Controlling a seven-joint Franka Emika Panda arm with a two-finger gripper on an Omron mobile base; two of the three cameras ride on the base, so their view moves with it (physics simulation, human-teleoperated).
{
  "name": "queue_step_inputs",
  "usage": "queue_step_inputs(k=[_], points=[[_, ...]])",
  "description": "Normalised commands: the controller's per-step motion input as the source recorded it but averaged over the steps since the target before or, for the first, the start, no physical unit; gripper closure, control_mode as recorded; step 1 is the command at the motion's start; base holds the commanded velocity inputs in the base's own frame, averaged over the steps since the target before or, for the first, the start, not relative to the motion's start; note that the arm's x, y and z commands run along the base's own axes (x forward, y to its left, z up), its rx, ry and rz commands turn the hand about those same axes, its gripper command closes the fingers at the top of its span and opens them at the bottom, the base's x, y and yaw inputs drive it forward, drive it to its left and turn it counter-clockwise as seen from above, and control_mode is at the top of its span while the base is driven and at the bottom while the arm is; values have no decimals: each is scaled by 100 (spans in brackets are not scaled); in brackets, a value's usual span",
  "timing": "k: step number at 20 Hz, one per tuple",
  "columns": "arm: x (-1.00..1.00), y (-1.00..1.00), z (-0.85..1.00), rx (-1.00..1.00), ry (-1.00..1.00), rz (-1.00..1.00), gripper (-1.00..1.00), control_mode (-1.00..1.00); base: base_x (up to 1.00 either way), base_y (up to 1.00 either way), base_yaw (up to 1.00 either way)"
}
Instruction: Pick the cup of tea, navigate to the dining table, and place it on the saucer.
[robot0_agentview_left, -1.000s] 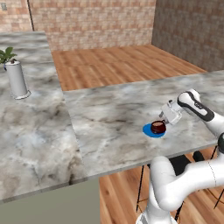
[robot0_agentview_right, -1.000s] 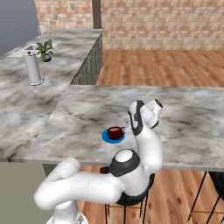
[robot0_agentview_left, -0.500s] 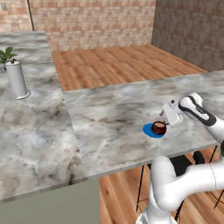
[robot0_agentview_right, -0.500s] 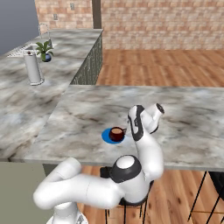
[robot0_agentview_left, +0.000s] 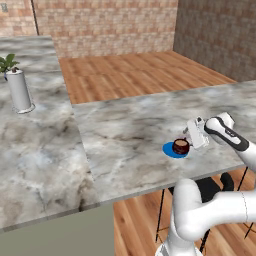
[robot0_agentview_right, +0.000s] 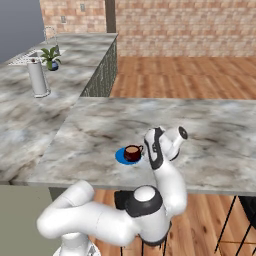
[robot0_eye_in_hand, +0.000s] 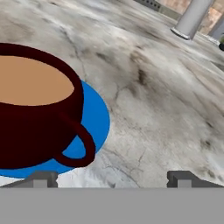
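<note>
A: Where does the cup of tea (robot0_agentview_left: 181, 146) stand on your screen?

B: You will find it upright on the saucer (robot0_agentview_left: 170, 150), which lies flat on the dining table (robot0_agentview_left: 130, 130) near the table's front edge. In the hand view the cup of tea (robot0_eye_in_hand: 37, 113) shows brown tea inside and its handle points to the lower right, over the blue saucer (robot0_eye_in_hand: 97, 118).

A: What is the condition of the gripper (robot0_agentview_left: 192, 135)?

B: Your gripper has its fingers spread wide and grips nothing. It sits just beside the cup, level with it, on the cup's handle side. Neither finger touches the cup.

A: Anything else on view?

B: A white canister (robot0_agentview_right: 38, 79) stands on the far counter (robot0_agentview_right: 30, 110), well apart, with a potted plant (robot0_agentview_right: 50, 56) behind it.
</note>
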Motion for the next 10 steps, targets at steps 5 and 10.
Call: queue_step_inputs(k=[5,10], points=[[0,0,24,0,0,0,-100,-100,0,0,0],[-2,-10,28,0,0,0,-100,-100,0,0,0]])
